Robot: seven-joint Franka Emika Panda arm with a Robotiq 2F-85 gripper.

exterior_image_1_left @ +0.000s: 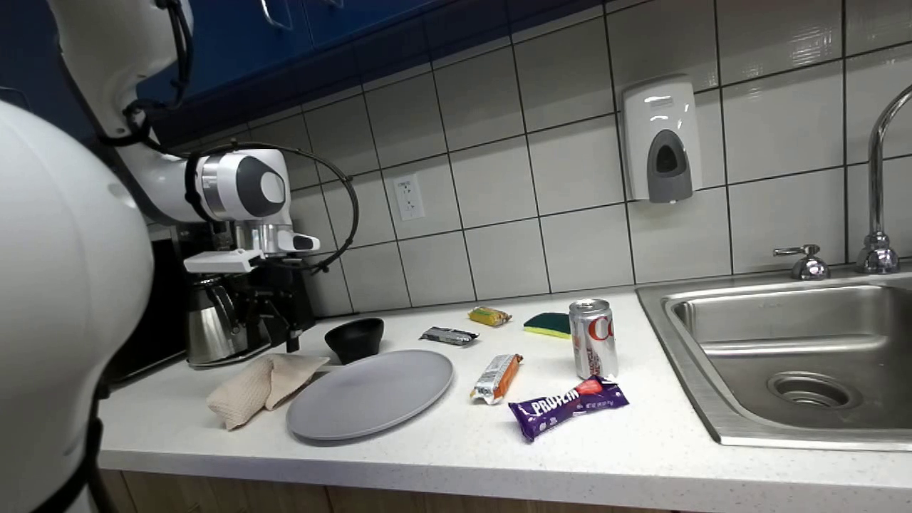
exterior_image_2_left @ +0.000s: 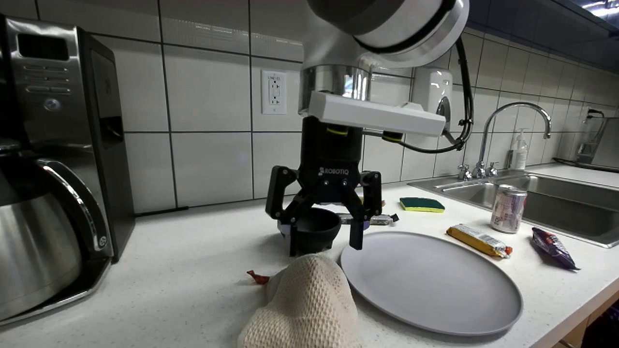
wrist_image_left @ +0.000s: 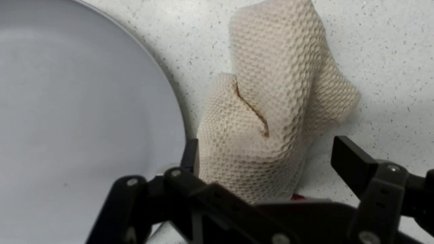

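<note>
One beige cloth (exterior_image_2_left: 309,302) is lying loose near one empty gripper (exterior_image_2_left: 324,246).
Left to right: a red tip (exterior_image_2_left: 258,277), its owner being hidden, is poking out beside the cloth; the cloth is resting ungripped on the counter (exterior_image_2_left: 184,270), and these views are not settling whether its handling is finished or awaiting a start; the gripper, bearing the word "ROBOTIQ", is gaping wide and clasping nothing; a grey plate (exterior_image_2_left: 430,285) is lying just beside the cloth; a purple wrapper (exterior_image_1_left: 566,407) is displaying "PROTEIN"; a can (exterior_image_1_left: 593,342) is showing a red "C", its smaller print defying reading.
</note>
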